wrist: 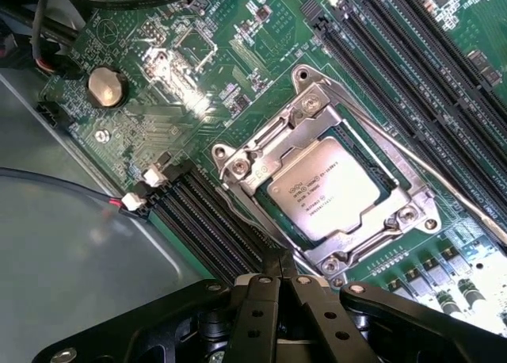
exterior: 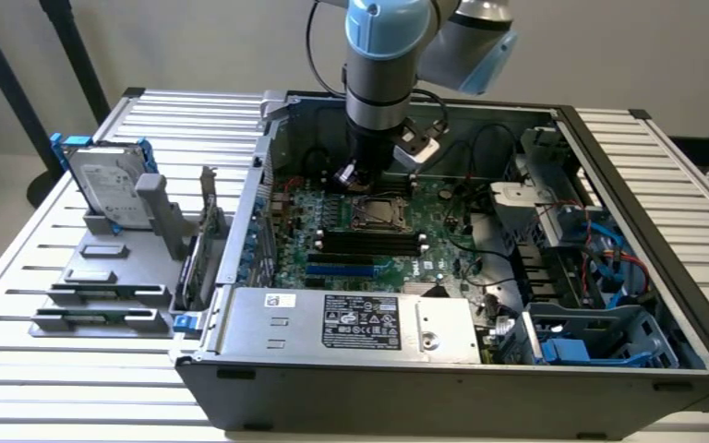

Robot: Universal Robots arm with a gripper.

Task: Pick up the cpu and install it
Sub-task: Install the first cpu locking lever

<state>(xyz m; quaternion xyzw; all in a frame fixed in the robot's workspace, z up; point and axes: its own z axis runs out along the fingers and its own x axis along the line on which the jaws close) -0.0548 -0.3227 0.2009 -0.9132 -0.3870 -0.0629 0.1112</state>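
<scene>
While the arm point(exterior: 386, 65) reaches down into the open computer case point(exterior: 650, 305), its black gripper point(wrist: 279, 261) hangs just above the green motherboard point(wrist: 206, 54) with its fingers pressed fully together and nothing between them. The fingertips meet in a narrow dark wedge close beside the near edge of the socket frame point(wrist: 238, 166), apart from the chip.

The cpu point(wrist: 323, 189) lies seated flat in the socket, a small square with a smooth, dull-silver metal top bearing fine printed lettering and a thin darker rim. Around it runs the bright stamped-steel socket frame, angular, with rounded screw heads at its corners. A thin wire lever point(wrist: 444, 181) runs along one side of it.

Long, narrow black memory slots point(wrist: 396, 70) lie in parallel rows on either side of the socket. A round, shiny coin battery point(wrist: 105, 87) sits on the board, and a red and black wire pair point(wrist: 71, 187) leads to a small white connector.

In the exterior view, the case is grey sheet metal, resting on a ribbed white table point(exterior: 22, 369). A boxy silver power supply point(exterior: 354, 323) with a black label fills the near side of the case. On the exterior view's left, a silver hard drive point(exterior: 106, 189) in a blue frame stands upright in a grey holder point(exterior: 102, 295).
</scene>
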